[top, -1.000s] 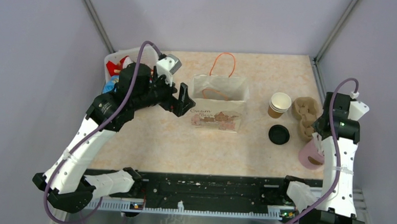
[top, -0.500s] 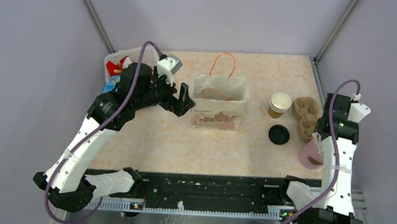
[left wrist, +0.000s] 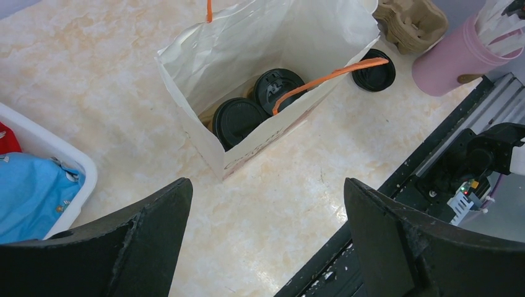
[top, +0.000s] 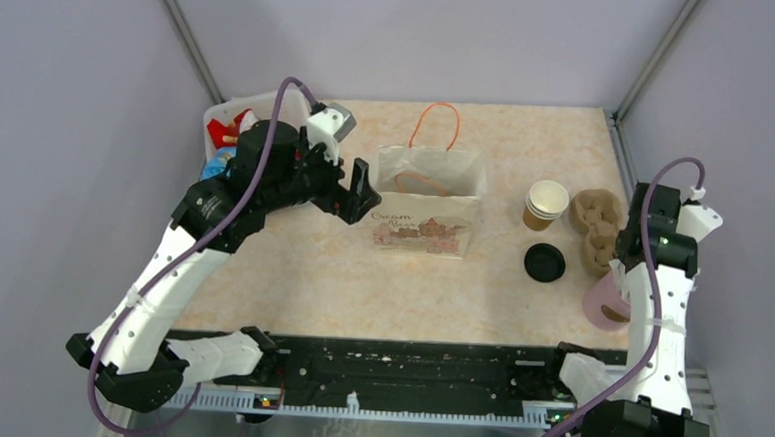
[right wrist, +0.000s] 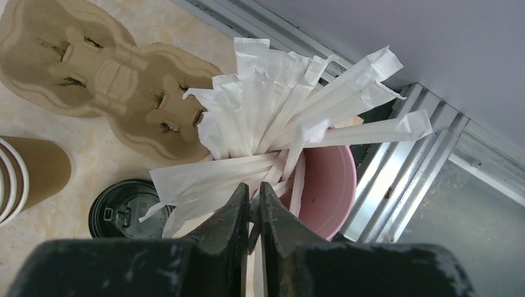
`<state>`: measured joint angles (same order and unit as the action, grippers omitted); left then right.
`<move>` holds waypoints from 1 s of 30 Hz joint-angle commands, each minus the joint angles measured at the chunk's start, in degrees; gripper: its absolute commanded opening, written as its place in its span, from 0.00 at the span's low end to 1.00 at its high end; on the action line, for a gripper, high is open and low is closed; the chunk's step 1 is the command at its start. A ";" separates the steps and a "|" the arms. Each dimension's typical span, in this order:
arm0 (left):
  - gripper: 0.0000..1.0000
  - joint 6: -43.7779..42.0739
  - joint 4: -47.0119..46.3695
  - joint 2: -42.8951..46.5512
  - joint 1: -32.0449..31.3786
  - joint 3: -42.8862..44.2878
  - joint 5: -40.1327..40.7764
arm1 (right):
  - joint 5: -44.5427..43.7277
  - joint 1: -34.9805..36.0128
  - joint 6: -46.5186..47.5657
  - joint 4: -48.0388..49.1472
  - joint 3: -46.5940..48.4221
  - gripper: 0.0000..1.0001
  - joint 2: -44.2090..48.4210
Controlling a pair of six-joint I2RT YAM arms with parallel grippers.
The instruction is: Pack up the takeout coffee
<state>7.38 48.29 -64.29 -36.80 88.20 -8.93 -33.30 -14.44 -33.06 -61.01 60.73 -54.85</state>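
- Fingers (right wrist: 229, 216) of the right gripper (right wrist: 252, 192) pinch nearly together on one of the white wrapped sticks (right wrist: 272, 117) in the pink cup (right wrist: 325, 185).
- Left gripper (left wrist: 266, 182) hangs beside the white paper bag (left wrist: 186, 68), jaws spread wide, holding nothing.
- Two lidded cups (left wrist: 238, 117) (left wrist: 278, 86) sit side by side inside that bag, only their black lids showing.
- One loose black lid (top: 544, 262) lies right of the bag.

Left arm (top: 171, 267): reaches up and inward from its base at the near-left edge, elbow bent, wrist turned toward mid-surface. Left tool (left wrist: 266, 185): jaws spread wide, both black fingers (left wrist: 142, 241) well apart, held above the surface.

Right arm (top: 659, 313): stands steep near the right edge, folded over at the top, wrist pointing down. Right tool (right wrist: 251, 201): jaws drawn together to a thin slit.
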 commanded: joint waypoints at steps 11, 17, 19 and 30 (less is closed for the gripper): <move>0.98 3.86 -3.54 2.89 0.19 1.76 -0.95 | 1.57 -0.82 6.11 -12.81 19.21 0.01 5.58; 0.98 8.67 -0.94 6.67 0.18 4.09 -2.57 | 6.77 -0.85 8.73 -21.91 33.46 0.00 6.40; 0.98 10.00 -0.43 8.22 0.17 4.51 -4.09 | 9.09 -0.80 12.22 -24.01 38.91 0.00 6.63; 0.98 19.42 -2.97 15.51 0.17 1.02 -6.24 | 58.06 0.85 20.05 -10.47 49.71 0.00 8.10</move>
<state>22.94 47.83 -48.01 -36.73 89.60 -13.69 -4.80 -14.26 -13.61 -81.47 113.78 -46.41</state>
